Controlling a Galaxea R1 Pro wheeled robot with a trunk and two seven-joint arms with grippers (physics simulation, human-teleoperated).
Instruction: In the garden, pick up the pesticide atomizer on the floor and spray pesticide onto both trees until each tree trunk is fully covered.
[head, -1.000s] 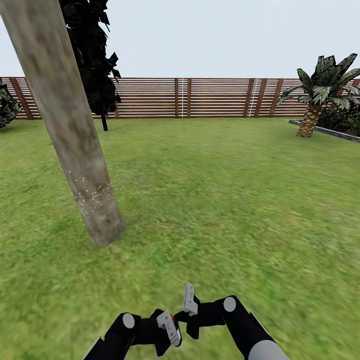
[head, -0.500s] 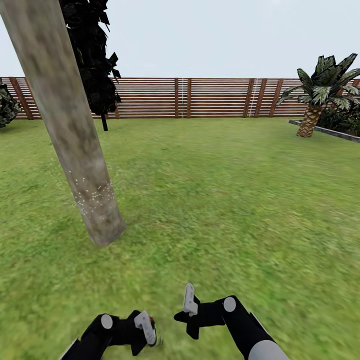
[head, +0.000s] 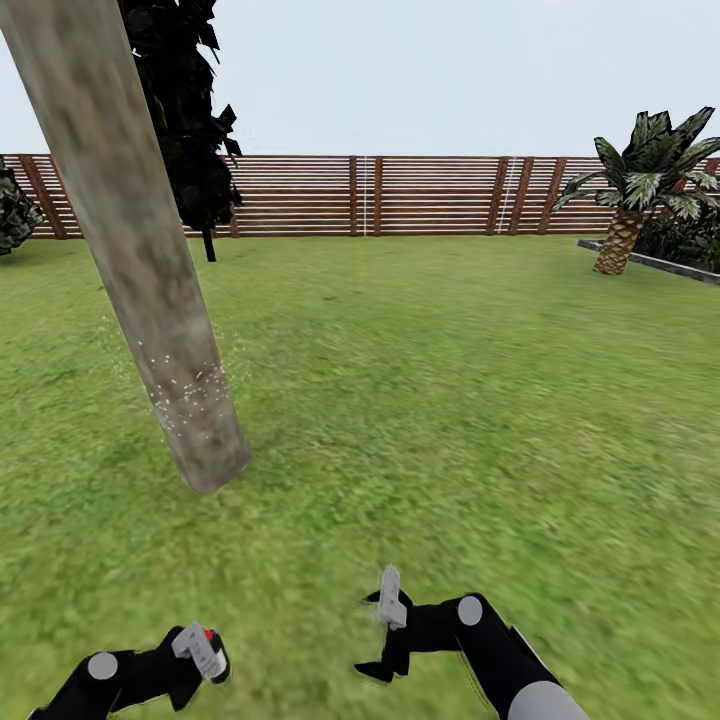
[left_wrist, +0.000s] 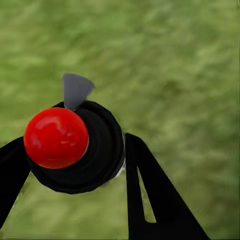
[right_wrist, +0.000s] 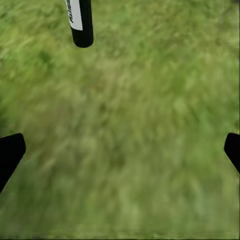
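at seven o'clock in the head view, the left gripper (head: 200, 652) clasps the pesticide atomizer (left_wrist: 75, 147) (red cap toward its camera, long axis along the fingers); the right gripper (right_wrist: 120, 147) is spread, empty, over the lawn (head: 450, 400); the tree trunk (head: 150, 290) leans toward eleven.

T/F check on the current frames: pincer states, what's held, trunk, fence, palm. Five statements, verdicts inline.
1. The left pincer is shut on the atomizer, the black bottle with a red cap. True.
2. The right pincer also holds a bottle. False: it is open, with only lawn between its fingertips.
3. The tree trunk carries fine white specks on its lower part. True.
4. The fence is solid grey concrete. False: it is brown horizontal wooden slats.
5. The palm stands at the head view's right, near the fence. True.
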